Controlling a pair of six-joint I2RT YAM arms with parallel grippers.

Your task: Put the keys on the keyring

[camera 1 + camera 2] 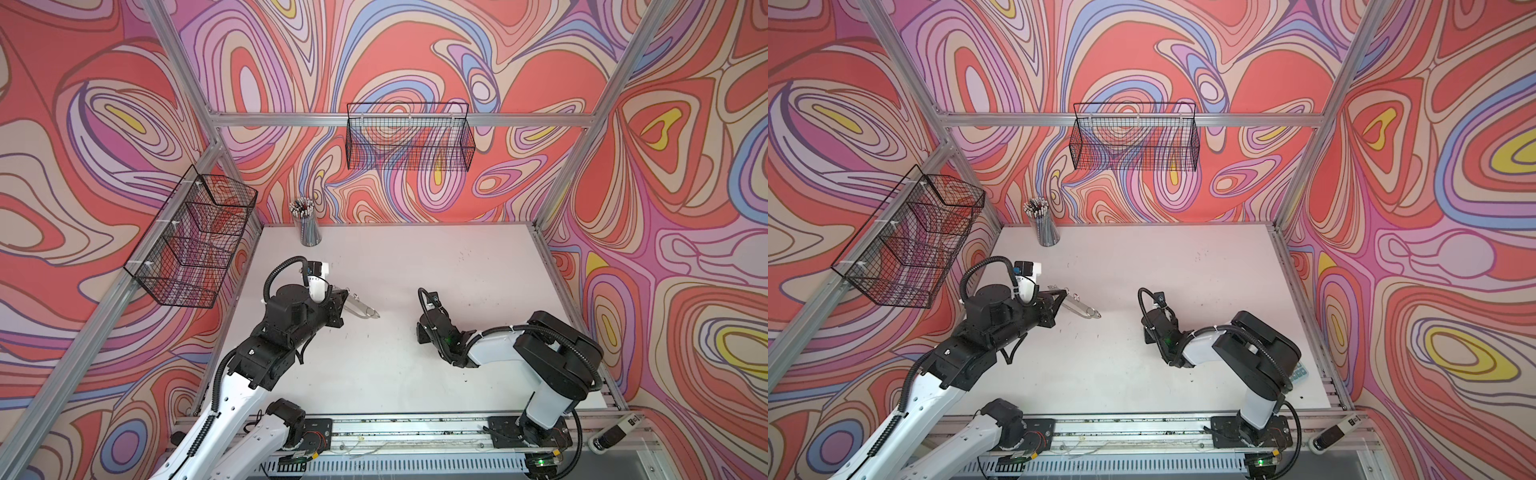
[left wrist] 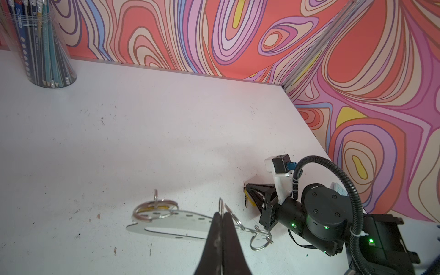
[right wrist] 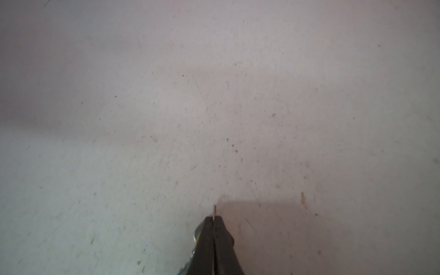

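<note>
Closest to us, the left gripper (image 2: 221, 215) has its black jaws pressed together on the near edge of the keyring (image 2: 181, 222), right beside an upright wire ring. We see the keyring as a flat silvery plate with a long oval cut-out, reaching sideways from the jaws. Loose wire rings (image 2: 259, 240) dangle at one end. At the other end a larger ring (image 2: 154, 210) lies on the plate, and a strip of yellow shows through it. In both top views the keyring juts from the left gripper over the left half of the white tabletop (image 1: 415, 257). Well apart to the right, the right gripper (image 1: 423, 332) points down at the tabletop. Its jaws are clamped on a key (image 3: 215, 210), of which we see only a thin metal sliver and a yellow tag (image 2: 250, 202). A clear cup of pencils (image 1: 307, 224) stands near the far left corner.
</note>
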